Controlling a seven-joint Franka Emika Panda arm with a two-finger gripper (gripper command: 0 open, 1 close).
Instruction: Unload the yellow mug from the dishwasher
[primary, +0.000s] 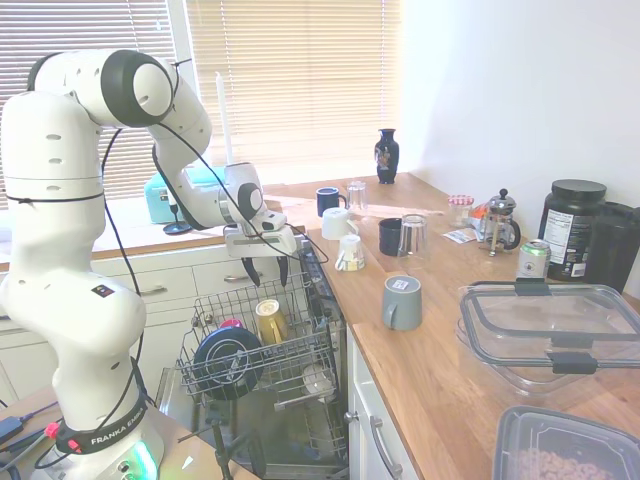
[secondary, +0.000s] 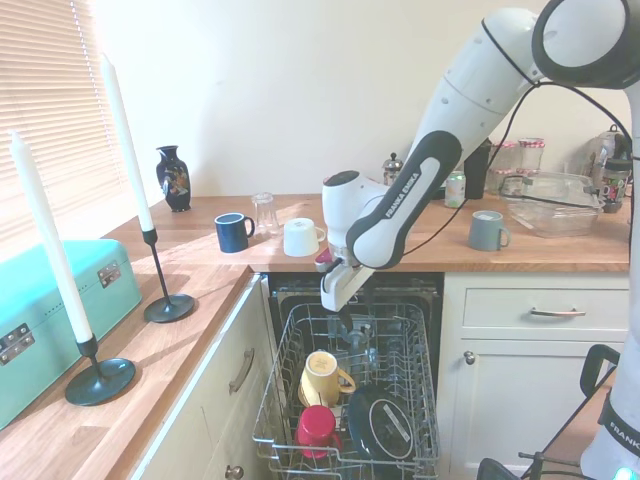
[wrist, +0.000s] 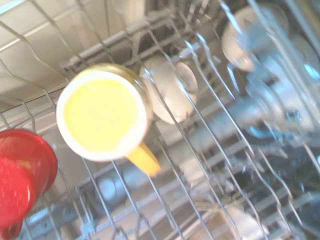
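Note:
The yellow mug (primary: 270, 320) stands in the dishwasher's pulled-out grey wire rack (primary: 312, 352), on the side nearest the white drawers. It also shows in the second exterior view (secondary: 322, 378) with its handle pointing toward the rack's middle. The wrist view looks straight down on the yellow mug (wrist: 102, 112), its handle sticking out to one side. My gripper (primary: 266, 271) hovers a little above the mug, open, its two dark fingers apart with nothing between them. The dishwasher (secondary: 356, 300) cavity sits under the wooden counter.
A red cup (secondary: 318, 428) and a dark round dish (secondary: 385, 425) share the rack (secondary: 432, 405) beside the mug. On the counter (primary: 440, 370) stand a grey mug (primary: 402, 300), white cups (primary: 338, 222), a navy mug (secondary: 234, 231), glasses, a French press and plastic containers (primary: 550, 335).

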